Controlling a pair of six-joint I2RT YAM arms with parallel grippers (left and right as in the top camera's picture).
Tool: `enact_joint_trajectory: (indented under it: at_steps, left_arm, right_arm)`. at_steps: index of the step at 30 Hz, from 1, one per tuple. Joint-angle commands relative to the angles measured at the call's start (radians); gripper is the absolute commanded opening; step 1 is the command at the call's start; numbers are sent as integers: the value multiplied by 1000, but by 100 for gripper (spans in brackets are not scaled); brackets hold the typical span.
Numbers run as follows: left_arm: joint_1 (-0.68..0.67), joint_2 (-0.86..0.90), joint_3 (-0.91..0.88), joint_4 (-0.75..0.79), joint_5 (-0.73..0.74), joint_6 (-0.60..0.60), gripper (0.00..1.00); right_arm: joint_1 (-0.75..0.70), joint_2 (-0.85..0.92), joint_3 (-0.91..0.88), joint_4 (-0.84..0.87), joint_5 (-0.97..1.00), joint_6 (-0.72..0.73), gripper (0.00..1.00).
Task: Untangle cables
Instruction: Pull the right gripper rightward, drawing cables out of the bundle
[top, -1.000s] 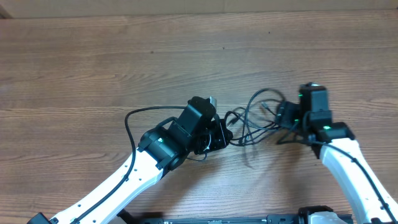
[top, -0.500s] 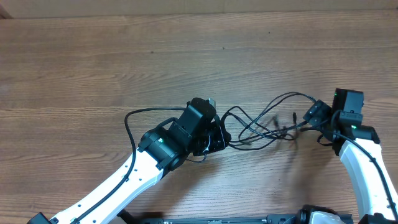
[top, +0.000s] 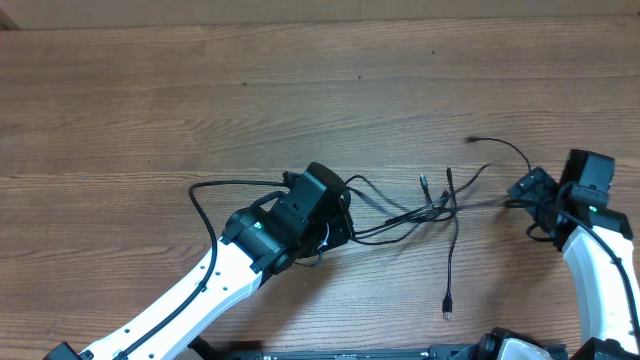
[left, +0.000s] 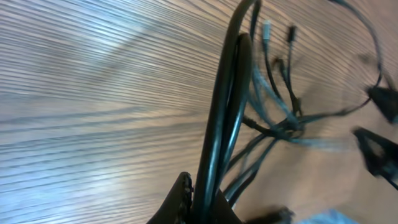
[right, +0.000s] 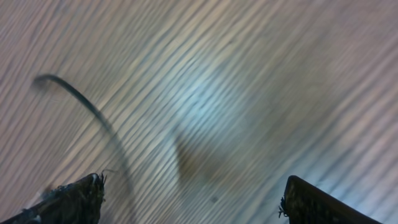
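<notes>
The cables are thin black cords fanned out across the wooden table between my two arms. Plug ends lie at the back and at the front. My left gripper is shut on a bundle of cables, which rises between its fingers and splays into the loose knot. My right gripper stands open at the right end of the spread. In the right wrist view its gripper holds nothing, and a blurred cable curves past its left finger.
Bare wooden tabletop stretches behind and to the left of both arms. A thicker black wire loops out from the left arm. The table's back edge runs along the top.
My right gripper swept to the right and opened wider, drawing the bunched cables out into a long spread. One plug end dropped toward the front. The left gripper stayed shut, shifting slightly left.
</notes>
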Motion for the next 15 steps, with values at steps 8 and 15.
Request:
enact_joint_trajectory:
  at_steps: [8, 15]
  left_arm:
    - [13, -12, 16, -61, -147, -33, 4]
    - [13, -12, 16, 26, -104, 151, 5]
  right_arm:
    - [-48, 3, 14, 1, -24, 27, 92]
    - [-38, 3, 14, 46, -499, -236, 93]
